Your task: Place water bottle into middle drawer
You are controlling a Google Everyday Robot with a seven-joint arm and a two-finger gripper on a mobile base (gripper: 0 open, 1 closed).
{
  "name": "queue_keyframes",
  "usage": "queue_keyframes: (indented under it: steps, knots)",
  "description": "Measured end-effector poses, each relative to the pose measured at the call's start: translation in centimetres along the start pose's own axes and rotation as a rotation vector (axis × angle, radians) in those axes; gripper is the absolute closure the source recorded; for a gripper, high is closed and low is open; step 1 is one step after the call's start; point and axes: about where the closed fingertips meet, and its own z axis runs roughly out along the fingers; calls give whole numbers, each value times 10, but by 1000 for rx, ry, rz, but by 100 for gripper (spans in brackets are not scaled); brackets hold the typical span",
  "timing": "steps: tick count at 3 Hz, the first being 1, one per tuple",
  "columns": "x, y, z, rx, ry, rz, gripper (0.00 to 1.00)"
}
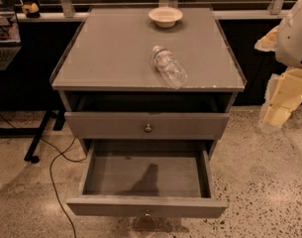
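Note:
The water bottle (169,66) lies on its side on the grey cabinet top (111,48), near the front right, with its white cap toward the back. The middle drawer (145,206) is pulled out toward me and its inside is bare, with its round knob on the front panel. My gripper (278,108) hangs at the right edge of the camera view, beside the cabinet's right side well above the height of the top. It is well to the right of the bottle and holds nothing that I can see.
A shallow cream bowl (165,16) stands at the back of the cabinet top. The upper grey drawer (147,125) is shut. A black cable (55,182) and a black stand leg (39,140) lie on the speckled floor at the left.

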Motion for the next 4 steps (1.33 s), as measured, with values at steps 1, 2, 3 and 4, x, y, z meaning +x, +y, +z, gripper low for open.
queue_keyframes:
  steps: [1, 2, 3, 4]
  knots:
    - [-2, -1, -1, 11, -4, 5, 0]
    - [-5, -8, 0, 44, -64, 130, 0]
    - [4, -26, 11, 47, -201, 416, 0]
    - [15, -39, 29, -9, -289, 678, 0]
